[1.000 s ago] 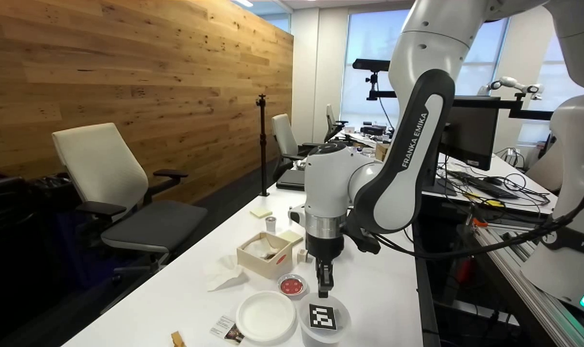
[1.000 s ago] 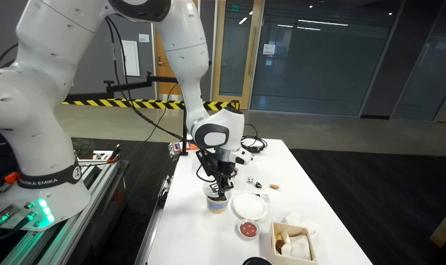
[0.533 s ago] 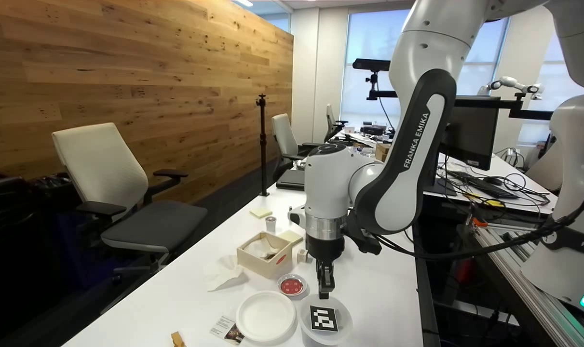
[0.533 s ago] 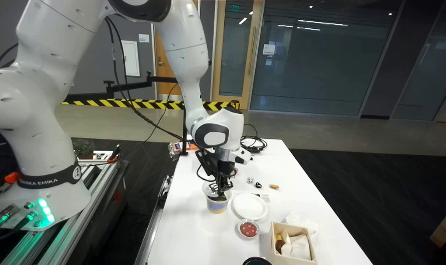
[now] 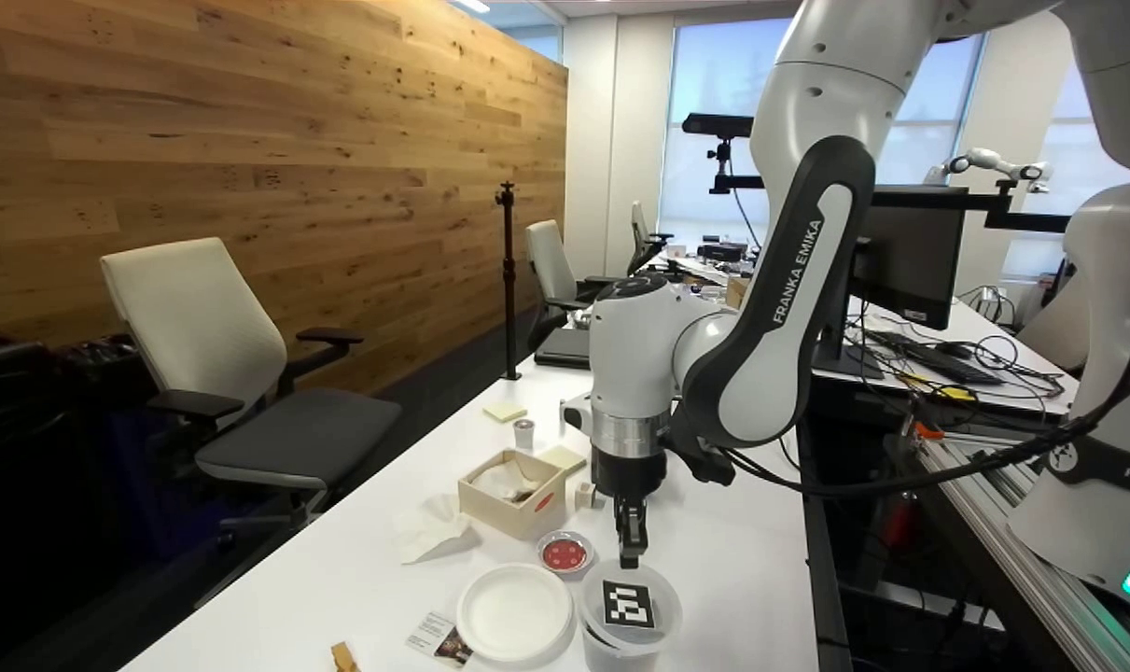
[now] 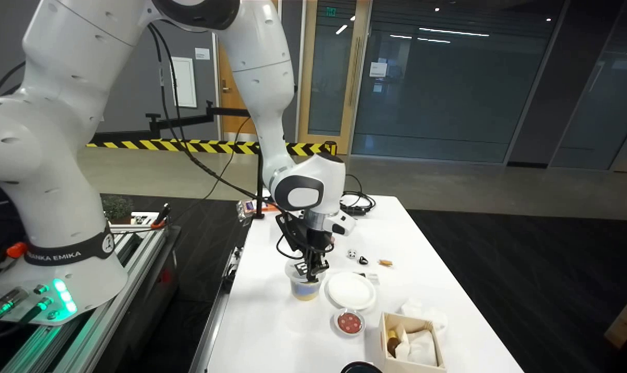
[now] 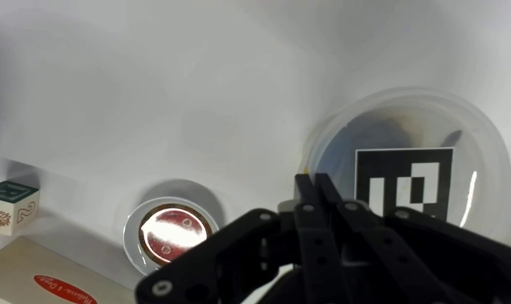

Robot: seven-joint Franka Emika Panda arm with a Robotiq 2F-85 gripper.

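Revealing more container [image 5: 619, 661], marked lid [image 5: 632, 607] shifted

Pale daylight at the window [image 5: 725, 65] — glare on red disc [image 7: 174, 232] and clear lid [image 7: 432, 135] — soft shadows

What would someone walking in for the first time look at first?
Probably the big white robot arm, leaning over the white table in both exterior views. Its black fingers pinch the edge of a clear lid wearing a bold black-and-white square, over a tub. Left of that in the wrist view, a shiny red-centred dish stands out too.
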